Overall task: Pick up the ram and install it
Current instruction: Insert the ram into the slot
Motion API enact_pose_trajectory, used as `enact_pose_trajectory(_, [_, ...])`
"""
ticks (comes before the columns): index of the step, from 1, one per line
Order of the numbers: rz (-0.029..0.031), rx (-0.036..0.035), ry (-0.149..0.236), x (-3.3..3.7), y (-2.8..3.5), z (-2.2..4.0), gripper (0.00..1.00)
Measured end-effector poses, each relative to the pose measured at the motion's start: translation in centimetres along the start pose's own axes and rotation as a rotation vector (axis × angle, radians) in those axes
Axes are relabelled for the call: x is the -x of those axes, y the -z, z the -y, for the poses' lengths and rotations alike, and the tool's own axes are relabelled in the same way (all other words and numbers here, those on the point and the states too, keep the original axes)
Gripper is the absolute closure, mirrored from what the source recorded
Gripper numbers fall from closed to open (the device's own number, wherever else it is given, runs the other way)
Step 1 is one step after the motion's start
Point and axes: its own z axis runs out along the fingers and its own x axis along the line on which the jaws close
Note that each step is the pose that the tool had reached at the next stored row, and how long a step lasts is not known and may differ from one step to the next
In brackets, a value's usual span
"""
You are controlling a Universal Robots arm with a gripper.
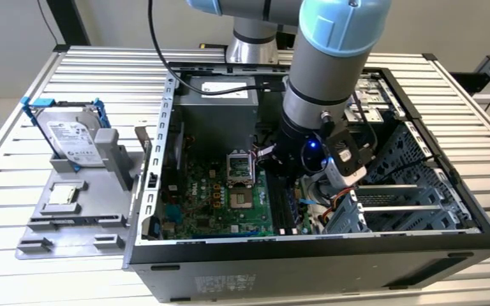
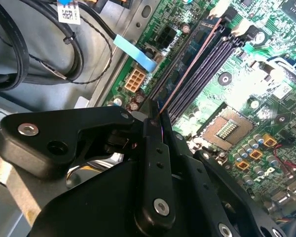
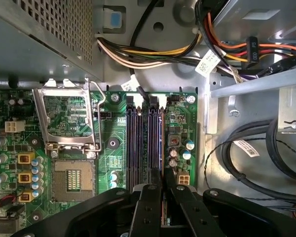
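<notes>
Currently held: the ram (image 2: pixel 187 64), standing on edge, its near end pinched between the gripper (image 2: pixel 155 116) fingers, which are clenched on its upper edge in both wrist views.
Ram position: inside the open computer case (image 1: pixel 164 127), lined up along the memory slots (image 3: pixel 138 143), in or just over the slot on the side away from the CPU socket (image 3: pixel 71 182). I cannot tell whether the gold edge is fully seated.
Slot latches: pale clips (image 3: pixel 160 100) at the far end of the slots; whether they have closed on the stick is not clear.
Weight and stiffness: judged light, thin and rigid along its length, but it would flex or crack if twisted or pushed off-axis.
Fragility: chips and contact edge are delicate; pressure belongs on the bare top edge, straight down into the slot.
Grip point: the hold is near one end, so a downward push may tip the far end up; a hold nearer the middle would press more evenly.
Slip: the board faces look smooth, so the pinch must be firm.
Surface: a crowded green motherboard (image 3: pixel 113 148) with capacitors and a small connector just beside the slots.
Room: tight, with cable bundles (image 3: pixel 153 49) near the slots' far end and the drive cage (image 1: pixel 398 191) close by the arm.
Outside the case: a hard drive (image 1: pixel 73 140) on a grey fixture, well apart, on the slatted table (image 1: pixel 15 242).
</notes>
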Motion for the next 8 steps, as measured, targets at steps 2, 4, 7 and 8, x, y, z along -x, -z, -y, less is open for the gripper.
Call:
enact_pose_trajectory(2, [0.0001,-0.0011,0.0,0.0,0.06,0.0,1.0])
enact_pose_trajectory(4, [0.0001,-0.0038,-0.003,0.0,0.2,-0.03,1.0])
enact_pose_trajectory(7, [0.0002,-0.0063,-0.004,0.0,0.27,-0.05,1.0])
enact_pose_trajectory(8, [0.0002,-0.0068,-0.004,0.0,0.27,-0.05,1.0])
